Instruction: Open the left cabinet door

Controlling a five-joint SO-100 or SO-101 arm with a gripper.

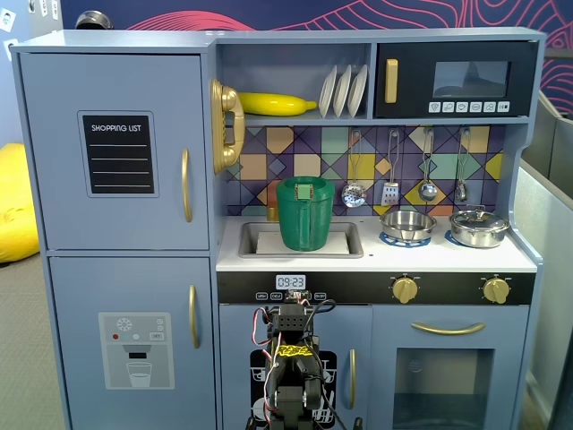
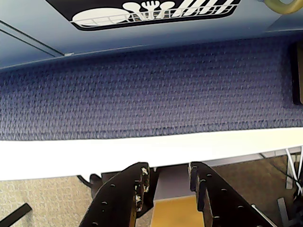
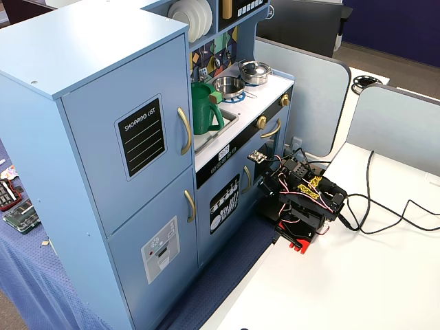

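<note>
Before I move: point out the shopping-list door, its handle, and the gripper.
Shopping-list door (image 1: 116,90), a fixed view, bare panel above the chalkboard.
Handle (image 1: 186,184), a fixed view, middle of the gold bar.
Gripper (image 2: 169,182), wrist view, midway between the fingers.

The left cabinet door (image 1: 115,150) reads "SHOPPING LIST"; clock (image 1: 290,282) "09:23".

You see a white table (image 3: 357,289) with a dark blue woven cloth (image 2: 151,90) along its edge, and grey partition panels (image 3: 313,96) behind it. A wall (image 1: 358,13) with pink wavy lines rises behind, with a yellow beanbag (image 1: 16,202) at the fixed view's left.
</note>
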